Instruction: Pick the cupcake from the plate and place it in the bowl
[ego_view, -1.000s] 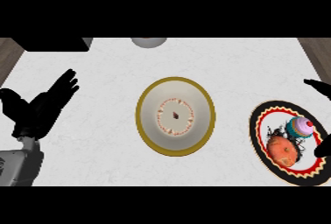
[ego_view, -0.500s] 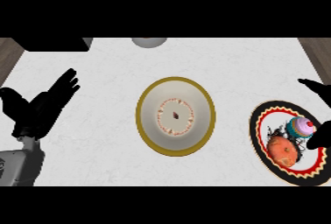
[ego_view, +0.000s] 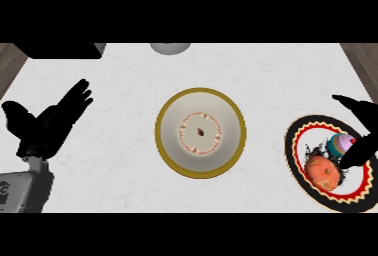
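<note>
- On your far left, the left hand (ego_view: 46, 120) rests over the white counter (ego_view: 118, 185). Its fingers are straight and spread, pointing up and away. It holds nothing.
- Below that hand you see its grey forearm (ego_view: 23, 191) coming in from the bottom left corner.
- At the top left, a dark box shape (ego_view: 63, 50) sits at the back edge of the counter. You cannot tell what it is.
- A bit to the right of it, a small grey round thing (ego_view: 170, 47) peeks in at the top edge.
- In the middle of the counter you see the bowl (ego_view: 200, 132). It has a gold rim and a pale inside with a ring of little marks and a dark spot in the center. Nothing lies in it.
- Well to the right of the bowl is the plate (ego_view: 295, 150), with a black, red and yellow zigzag rim.
- On the plate, an orange round food (ego_view: 322, 171) lies near the lower part.
- The cupcake (ego_view: 340, 144) sits on the plate just above the orange food. It is pink and blue-green.
- The right hand (ego_view: 359, 131) is over the plate's right side. 1 finger sticks up and away, and another dark part reaches down right beside the cupcake. You cannot tell if it touches or grips the cupcake.
</note>
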